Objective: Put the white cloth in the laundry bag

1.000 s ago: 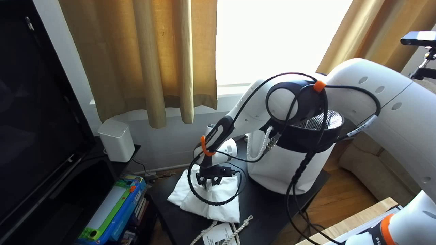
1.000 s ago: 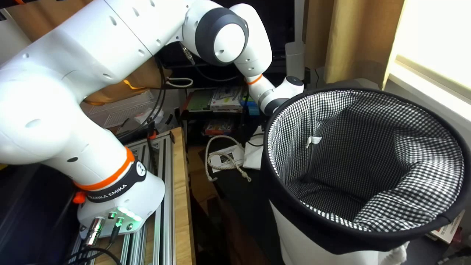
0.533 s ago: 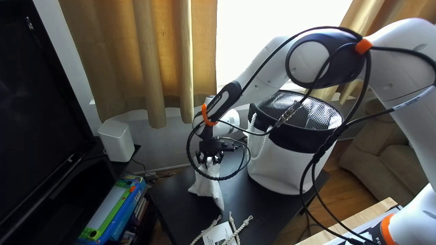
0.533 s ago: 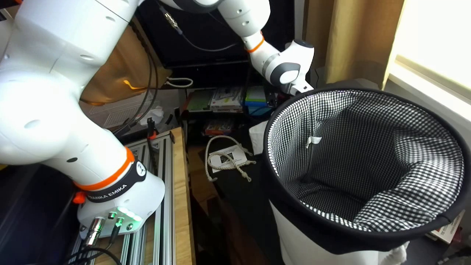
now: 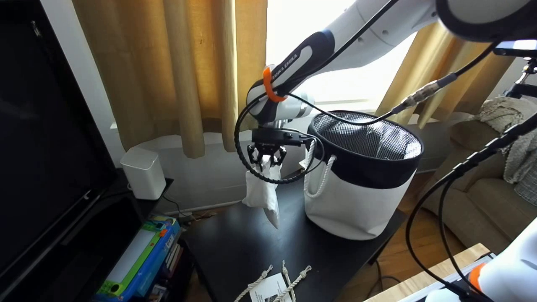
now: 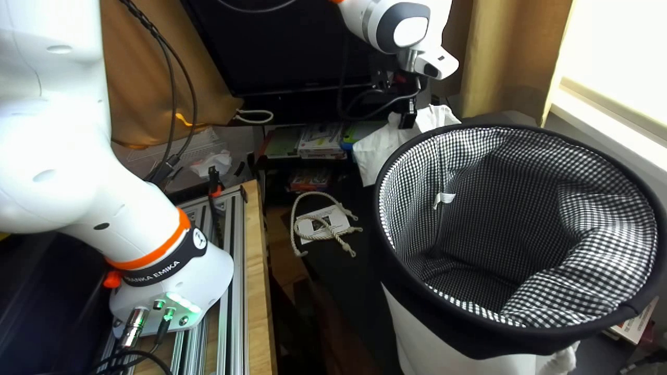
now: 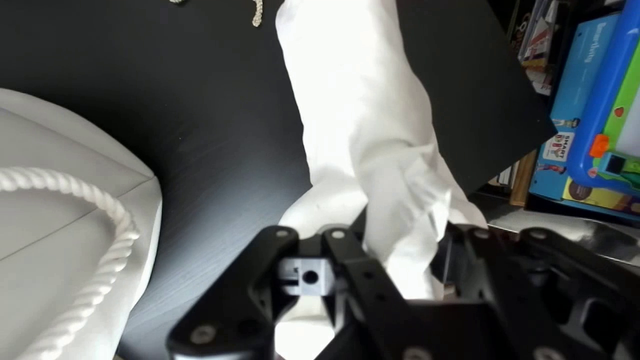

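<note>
- Above the black table [image 5: 235, 243], left of the laundry bag [image 5: 348, 209] and outside it, the white cloth [image 5: 259, 191] hangs from the gripper [image 5: 266, 162].
- The jaws are clamped on a bunched part of the cloth; in the wrist view its folds gather between the fingers [image 7: 367, 275] — the longer share draped below.
- Cloth and bag stand apart, with some of the table showing between them; in an exterior view the rim [image 6: 458, 325] of the bag hides a portion of the cloth.
- Soft and creased, the cloth narrows at the grip and falls to a pointed lower end.
- Upright and round-mouthed, the bag has a pale wall, a wide black band [image 5: 369, 172] on top, a lining [image 6: 490, 219] in small black-and-white check — and, on its left side, a handle [image 7: 75, 187] of thick twisted white rope.
- On the near part of the smooth table, cream cords [image 5: 304, 272] with knotted ends lie by a printed sheet [image 5: 266, 287], one crossing it.
- Far side: tan curtains [image 5: 147, 71] flank a bright window [image 5: 298, 21].
- Left: a dark screen [image 5: 46, 126], a white box [image 5: 144, 176] with rounded corners on a black shelf [image 5: 164, 188] and, lower down, a blue-and-green board [image 5: 132, 256].
- Right: a beige sofa [image 5: 491, 201] on a wooden floor [image 5: 428, 233].
</note>
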Action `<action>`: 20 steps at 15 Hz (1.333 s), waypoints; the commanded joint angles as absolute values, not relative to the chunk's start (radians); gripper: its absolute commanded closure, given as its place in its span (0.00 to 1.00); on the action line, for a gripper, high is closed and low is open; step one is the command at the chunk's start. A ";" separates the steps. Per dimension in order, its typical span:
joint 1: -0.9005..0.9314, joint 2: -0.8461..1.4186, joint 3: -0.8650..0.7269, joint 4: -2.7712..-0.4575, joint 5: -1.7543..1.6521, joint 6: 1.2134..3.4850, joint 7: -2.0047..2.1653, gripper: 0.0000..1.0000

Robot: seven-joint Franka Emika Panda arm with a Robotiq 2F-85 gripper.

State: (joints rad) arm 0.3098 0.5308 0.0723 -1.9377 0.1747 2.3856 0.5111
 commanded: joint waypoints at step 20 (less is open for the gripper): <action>0.231 0.033 0.042 -1.972 -0.200 2.050 0.723 0.96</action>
